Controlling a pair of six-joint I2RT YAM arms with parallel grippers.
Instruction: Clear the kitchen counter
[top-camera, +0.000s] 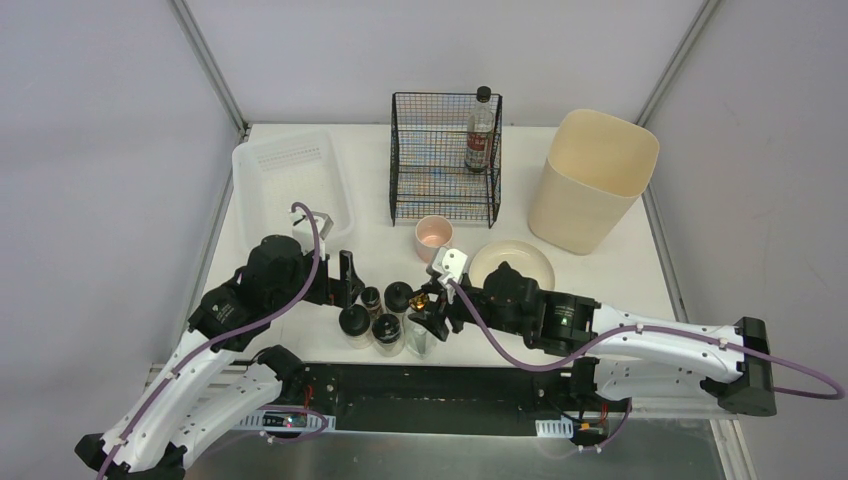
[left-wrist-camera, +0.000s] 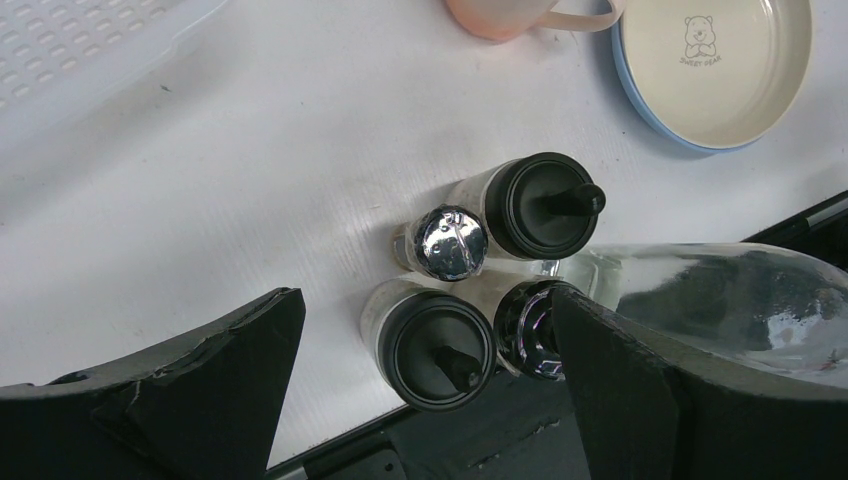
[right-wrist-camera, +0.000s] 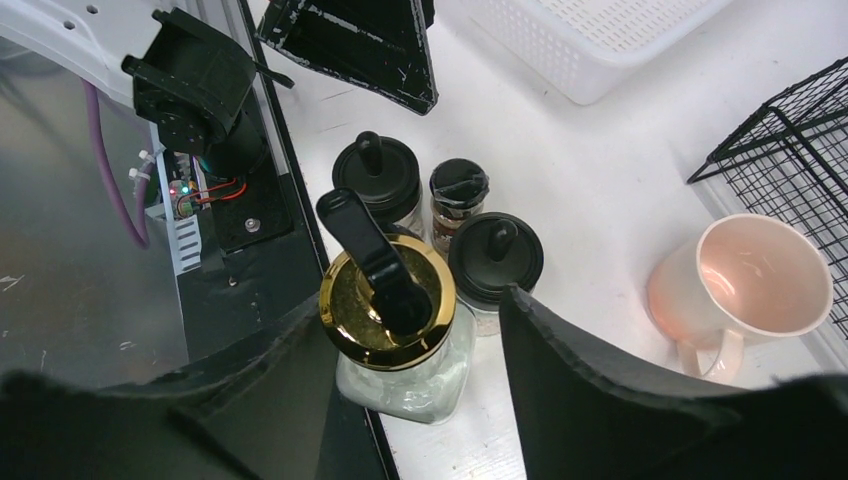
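Observation:
The white kitchen counter (top-camera: 370, 235) holds a tight cluster of jars at its front edge. My left gripper (top-camera: 350, 285) is open just left of the cluster. In the left wrist view it (left-wrist-camera: 425, 300) hangs over a black-lidded jar (left-wrist-camera: 437, 347), with a small glossy dark lid (left-wrist-camera: 530, 330) against the right finger. My right gripper (top-camera: 430, 318) is open and straddles a clear glass dispenser with a gold lid and black spout (right-wrist-camera: 388, 300). A small gap shows at its right finger (right-wrist-camera: 600, 390). Two black-lidded jars (right-wrist-camera: 376, 178) (right-wrist-camera: 495, 257) and a small spice jar (right-wrist-camera: 459, 190) stand just beyond.
A pink mug (top-camera: 433, 236) and a cream plate with a blue rim (top-camera: 512, 265) sit behind the cluster. A black wire rack (top-camera: 445, 160) holds a bottle (top-camera: 480, 130). A white plastic tray (top-camera: 290, 185) is at the back left, a beige bin (top-camera: 592, 180) at the back right.

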